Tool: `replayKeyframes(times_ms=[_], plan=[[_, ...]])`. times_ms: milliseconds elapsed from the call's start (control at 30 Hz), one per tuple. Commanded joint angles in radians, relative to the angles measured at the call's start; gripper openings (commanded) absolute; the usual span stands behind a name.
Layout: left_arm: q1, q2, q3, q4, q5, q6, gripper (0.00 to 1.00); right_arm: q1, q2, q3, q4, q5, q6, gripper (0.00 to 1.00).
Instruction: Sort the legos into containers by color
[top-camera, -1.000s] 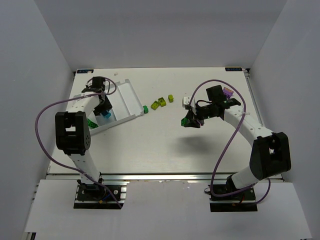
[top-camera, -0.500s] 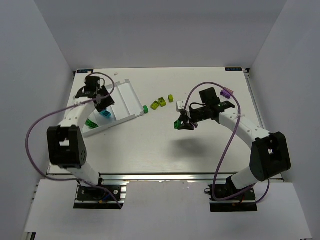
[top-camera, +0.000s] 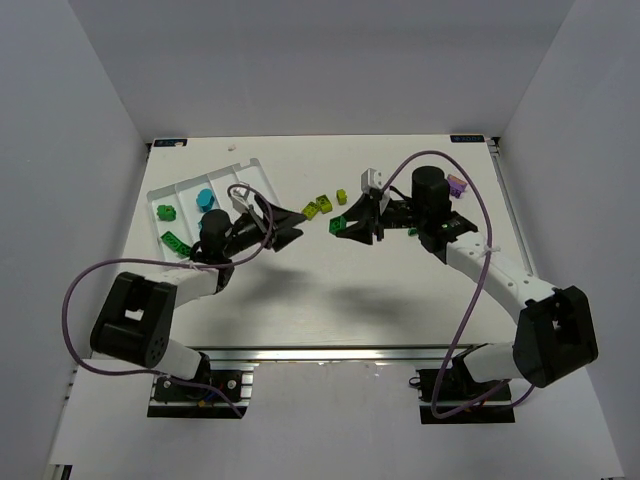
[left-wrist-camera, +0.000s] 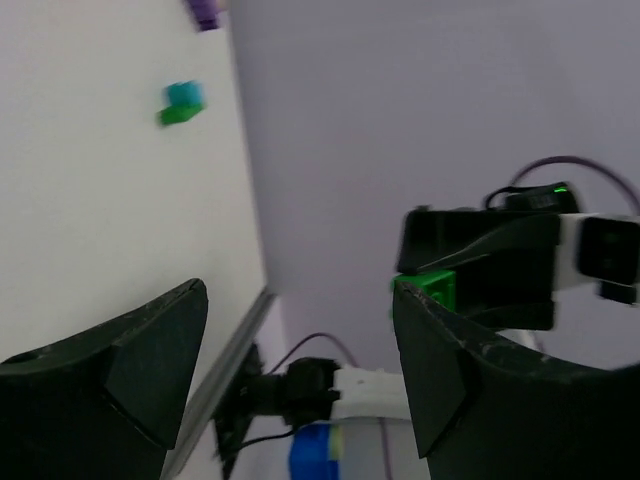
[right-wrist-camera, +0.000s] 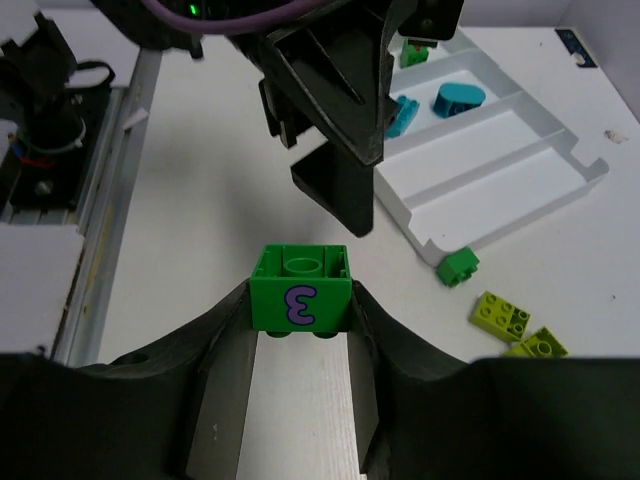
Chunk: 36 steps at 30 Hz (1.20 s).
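My right gripper (right-wrist-camera: 300, 330) is shut on a green lego (right-wrist-camera: 300, 298) with a purple "3" on its side, held above the table mid-scene (top-camera: 343, 222). My left gripper (top-camera: 293, 226) stands open and empty, its tips facing the right gripper (top-camera: 340, 228) a short gap away. In the left wrist view the held green lego (left-wrist-camera: 430, 290) shows past my open left gripper (left-wrist-camera: 300, 370). The white tray of containers (top-camera: 235, 180) at the left holds cyan legos (right-wrist-camera: 458, 98) and green legos (top-camera: 165, 211). One dark green lego (right-wrist-camera: 457, 266) lies just outside the tray.
Yellow-green legos (top-camera: 318, 207) lie on the table behind the two grippers, with another (top-camera: 341, 196) beside them. A small dark tag (left-wrist-camera: 180, 103) sits at a far table corner. White walls close in the table on three sides.
My left arm swung right from over the tray to the table's middle and its jaws opened. The right gripper carried the green lego leftward toward it.
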Motion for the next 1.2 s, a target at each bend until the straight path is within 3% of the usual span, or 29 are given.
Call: replayKeyframes(times_ms=[0,33,100,133,300,733,900,1167], plan=[[-0.006,0.074,-0.016,0.592,0.016,-0.328,0.85,0.011,-0.042,-0.016,0.208,-0.013,0.199,0.28],[-0.009,0.099,-0.019,0.734,0.008,-0.419,0.87,0.012,-0.04,-0.01,0.209,-0.007,0.2,0.28],[-0.015,0.152,-0.012,0.849,-0.009,-0.496,0.9,0.012,-0.042,-0.01,0.204,0.0,0.192,0.28],[-0.02,0.201,0.003,0.925,-0.009,-0.553,0.97,0.012,-0.042,-0.01,0.207,0.0,0.189,0.29],[-0.05,0.295,0.028,1.053,-0.015,-0.641,0.98,0.018,-0.036,-0.005,0.244,0.01,0.191,0.29],[-0.089,0.306,0.086,1.062,-0.032,-0.658,0.85,0.032,0.07,0.031,0.179,0.033,0.102,0.29],[-0.099,0.309,0.079,1.062,-0.017,-0.656,0.75,0.032,0.112,0.041,0.241,0.046,0.177,0.29],[-0.119,0.3,0.086,1.061,-0.009,-0.655,0.69,0.034,0.194,0.079,0.282,0.057,0.246,0.29]])
